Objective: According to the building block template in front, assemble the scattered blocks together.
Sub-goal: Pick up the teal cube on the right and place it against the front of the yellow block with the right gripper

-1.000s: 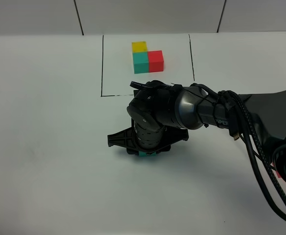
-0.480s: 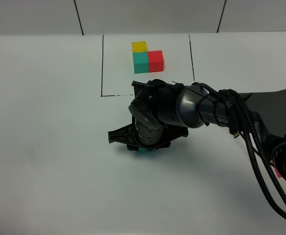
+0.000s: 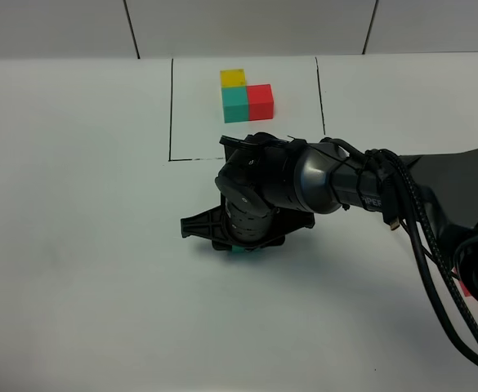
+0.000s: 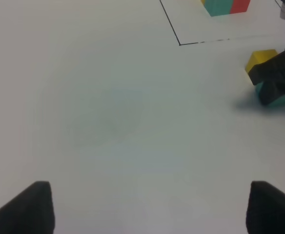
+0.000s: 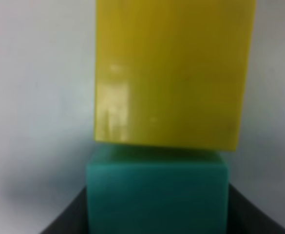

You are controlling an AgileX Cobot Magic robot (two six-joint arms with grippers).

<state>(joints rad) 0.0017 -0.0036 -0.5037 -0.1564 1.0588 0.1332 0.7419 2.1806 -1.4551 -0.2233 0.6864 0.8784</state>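
Note:
The building block template [image 3: 247,94] lies at the back inside a black-line rectangle, its yellow, teal-green and red cubes forming an L. My right gripper [image 3: 240,247] reaches to the table's middle, shut on the teal-green cube [image 5: 157,195], which rests on the table. The yellow cube [image 5: 174,73] sits against that cube's far face, slightly skewed. Both cubes show in the left wrist view, yellow [image 4: 260,59] and teal-green [image 4: 280,100]; the arm hides the yellow one from above. A sliver of red [image 3: 465,287] peeks out behind the right arm's cables. My left gripper [image 4: 152,209] hangs open over bare table.
The right arm [image 3: 345,188] and its black cables [image 3: 435,269] stretch from the right edge across the middle. The rectangle's front line [image 3: 194,159] runs just beyond the gripper. The white table [image 3: 75,245] spreads to the left.
My right gripper has shifted slightly towards the template with the teal-green cube. The left gripper has stayed open.

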